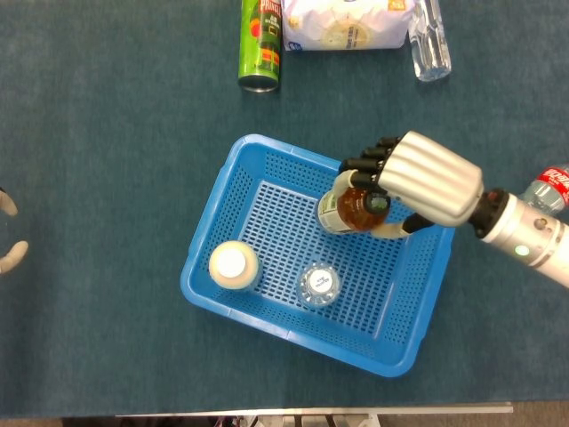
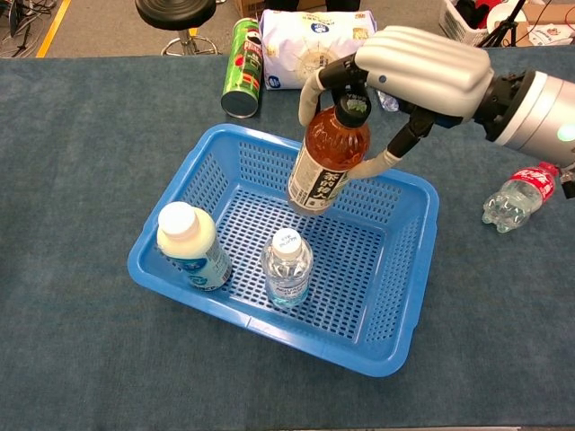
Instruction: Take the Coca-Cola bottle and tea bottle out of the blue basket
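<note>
My right hand (image 1: 427,182) (image 2: 418,70) grips the brown tea bottle (image 1: 354,206) (image 2: 329,162) around its upper body, below the cap. The bottle hangs tilted above the blue basket (image 1: 233,165) (image 2: 395,350), its base clear of the basket floor. The Coca-Cola bottle (image 1: 549,185) (image 2: 514,197) lies on the table to the right of the basket, partly hidden by my right forearm. Only the fingertips of my left hand (image 1: 11,231) show at the left edge of the head view; whether they hold anything is hidden.
A white-capped milk bottle (image 1: 233,265) (image 2: 190,245) and a clear water bottle (image 1: 319,284) (image 2: 287,267) stand in the basket. A green can (image 1: 260,44) (image 2: 241,68), a white bag (image 1: 348,24) (image 2: 319,49) and a clear bottle (image 1: 430,43) lie at the far edge. A stool (image 2: 177,15) stands behind.
</note>
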You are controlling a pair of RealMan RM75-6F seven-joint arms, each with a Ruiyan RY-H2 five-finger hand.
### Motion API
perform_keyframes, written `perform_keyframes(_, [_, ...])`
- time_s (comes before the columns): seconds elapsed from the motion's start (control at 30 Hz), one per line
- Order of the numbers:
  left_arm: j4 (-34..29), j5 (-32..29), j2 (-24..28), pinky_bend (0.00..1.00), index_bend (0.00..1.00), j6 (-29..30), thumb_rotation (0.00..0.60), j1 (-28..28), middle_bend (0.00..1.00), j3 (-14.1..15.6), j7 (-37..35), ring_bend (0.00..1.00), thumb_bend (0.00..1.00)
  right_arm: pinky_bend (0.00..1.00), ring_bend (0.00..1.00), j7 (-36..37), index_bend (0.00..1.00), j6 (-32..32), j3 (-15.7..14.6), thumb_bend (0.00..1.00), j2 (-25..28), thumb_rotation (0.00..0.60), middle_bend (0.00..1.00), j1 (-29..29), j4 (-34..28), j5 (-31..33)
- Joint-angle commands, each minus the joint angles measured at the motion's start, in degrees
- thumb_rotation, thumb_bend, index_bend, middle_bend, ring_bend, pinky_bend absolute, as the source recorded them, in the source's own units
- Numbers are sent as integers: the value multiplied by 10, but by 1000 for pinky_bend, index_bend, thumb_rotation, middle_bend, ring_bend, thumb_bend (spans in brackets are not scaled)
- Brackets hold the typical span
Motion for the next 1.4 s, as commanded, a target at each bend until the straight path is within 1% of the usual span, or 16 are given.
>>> perform_keyframes(0.03, [-4, 2, 0, 571, 475, -2, 600, -3, 377, -1, 5, 385, 143, 564, 627, -12, 519, 11, 3, 235, 18, 600, 653, -9, -19, -2])
perform_keyframes(0.4, [-19, 4, -2, 571, 475, -10, 600, -14, 377, -2, 26, 385, 144, 569, 632, -62, 524, 44, 8, 236, 84, 600, 656, -46, -76, -4])
perform_keyframes(0.7, [-25, 0, -6, 571, 475, -13, 600, -17, 377, -2, 38, 385, 143, 569, 632, -92, 524, 61, 8, 235, 123, 600, 656, -84, -89, 12])
perform_keyframes(0.87, [-25, -2, -9, 571, 475, -15, 600, -19, 377, -1, 41, 385, 144, 569, 632, -105, 524, 68, 9, 236, 128, 600, 656, -103, -78, 23])
perform_keyframes(1.13, [-27, -7, -11, 571, 475, -16, 600, -20, 377, -1, 46, 385, 144, 569, 633, -101, 525, 72, 10, 236, 120, 600, 658, -125, -50, 36])
perform_keyframes(1.4, [-23, -10, -13, 571, 475, -17, 600, -19, 377, 0, 42, 385, 144, 569, 636, -119, 533, 48, 1, 236, 122, 600, 664, -142, -45, 54])
